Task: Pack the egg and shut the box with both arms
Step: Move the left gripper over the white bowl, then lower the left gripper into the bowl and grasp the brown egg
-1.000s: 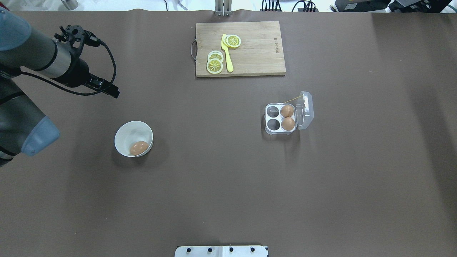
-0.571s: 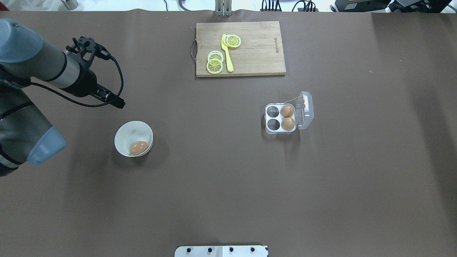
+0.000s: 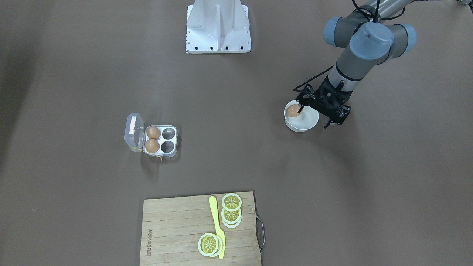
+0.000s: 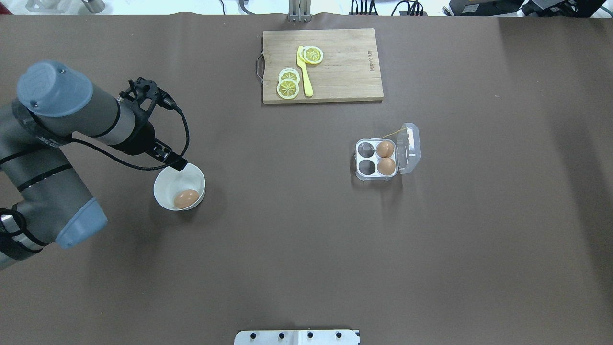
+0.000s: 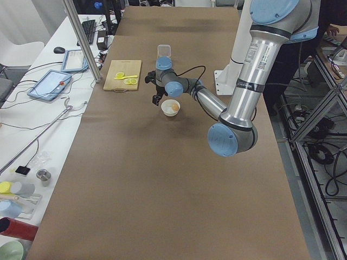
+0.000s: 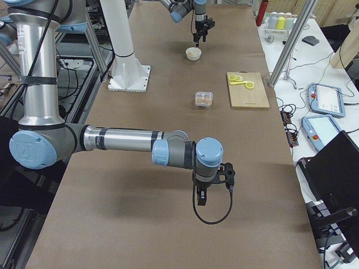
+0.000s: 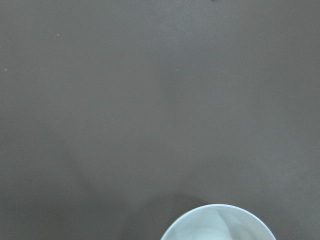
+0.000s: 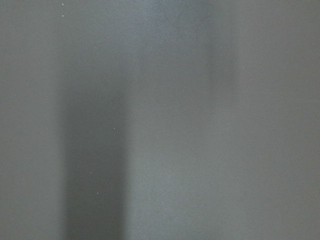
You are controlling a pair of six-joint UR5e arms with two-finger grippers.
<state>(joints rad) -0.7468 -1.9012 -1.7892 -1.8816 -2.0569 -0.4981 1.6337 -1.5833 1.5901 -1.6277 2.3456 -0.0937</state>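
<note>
- Table (image 4: 306, 249): covered in brown and carrying everything below.
- Left arm (image 4: 72, 110): comes in from the left of the overhead view and bends toward the bowl.
- Right arm (image 6: 118, 139): shows only in the right side view. It stretches high over the near end of the table, well apart from the box.
- Board (image 4: 345, 72): wooden, at the far edge of the table, well apart from the box and the bowl.
- Left gripper (image 3: 313, 117): hangs over the far rim of the bowl. In the front view its fingers look spread and nothing is between them.
- Right gripper (image 6: 202, 197): points down well above the table. I cannot tell whether its fingers are apart or together.
- Box (image 4: 367, 166): right of the table's centre, with its clear lid swung open on the side away from the bowl. The two cells toward the bowl are empty.
- Bowl (image 4: 165, 184): white and round, on the left half of the table.
- Knife (image 4: 304, 76): yellow, lying on the board.
- Lemon slices (image 4: 289, 86): several, on the board beside the knife.
- Egg (image 4: 187, 198): brown, lying in the bowl against its near wall, untouched by the fingers.
- Two more eggs (image 4: 385, 149): in the box's cells next to the lid.
</note>
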